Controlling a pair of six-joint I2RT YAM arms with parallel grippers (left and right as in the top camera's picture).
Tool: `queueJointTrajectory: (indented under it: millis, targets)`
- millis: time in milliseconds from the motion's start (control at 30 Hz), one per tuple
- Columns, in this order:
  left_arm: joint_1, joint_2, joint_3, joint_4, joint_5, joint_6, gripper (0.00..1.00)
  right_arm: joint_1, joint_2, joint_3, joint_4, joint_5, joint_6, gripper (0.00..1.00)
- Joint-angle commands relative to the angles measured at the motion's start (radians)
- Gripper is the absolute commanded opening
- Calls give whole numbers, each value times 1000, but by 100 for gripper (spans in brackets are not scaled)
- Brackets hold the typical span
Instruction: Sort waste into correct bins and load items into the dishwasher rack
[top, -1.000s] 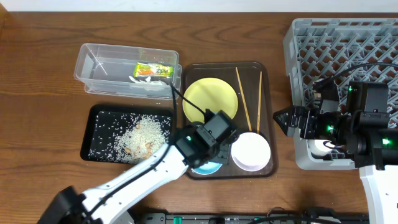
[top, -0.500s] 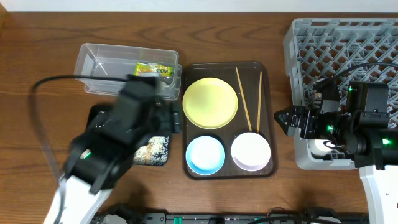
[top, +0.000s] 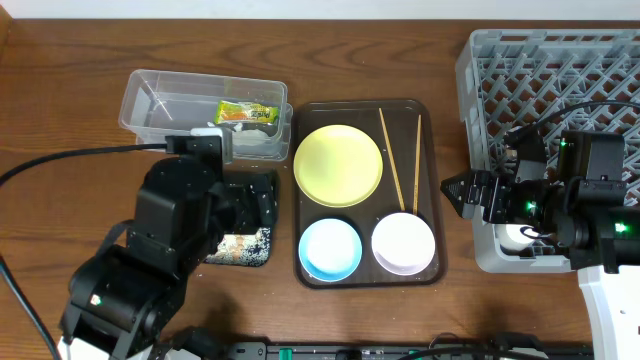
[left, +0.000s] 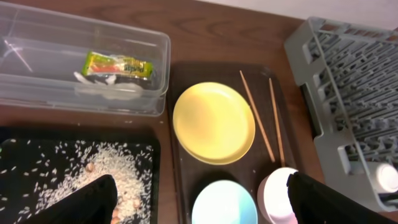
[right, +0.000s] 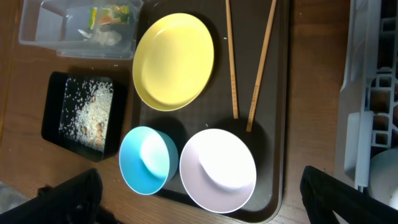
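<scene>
My left gripper hangs with its jaws spread wide and nothing between them. My right gripper gapes just as wide and is just as bare. Closest under my left wrist, at the bottom of the frame, the light blue bowl and the white bowl sit side by side on the brown tray. At lower left, the rice lies scattered in the black tray. Further up, mid-frame, the yellow plate rests on the same brown tray, with the two chopsticks lying just to its right. Beyond them, at upper left, the snack wrapper lies inside the clear tub. The grey rack runs along the right edge, beside the brown tray.
</scene>
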Motion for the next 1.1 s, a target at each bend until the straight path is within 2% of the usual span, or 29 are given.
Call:
queueJointTrajectory:
  millis: [0,200,300,533,667,867,1067]
  targets:
    - [-5,-10,14,-30,-33,34,90,16,0,11,-1,3,10,99]
    - [31,-86,-32,-13,-181,48,90,16,0,11,-1,3,10,99]
    - [89,-143,-108,73,-180,90,90,16,0,11,-1,3,10,99]
    - [188,-363,-411,363,-169,150,91,16,0,11,-1,3,10,99]
    - [229,-518,-596,482,-98,211,91,16,0,11,-1,3,10,99]
    - [248,-719,-797,555,-86,211,90,16,0,11,-1,3,10,99]
    - [248,-830,-933,594,-82,211,91,16,0,11,-1,3,10,99]
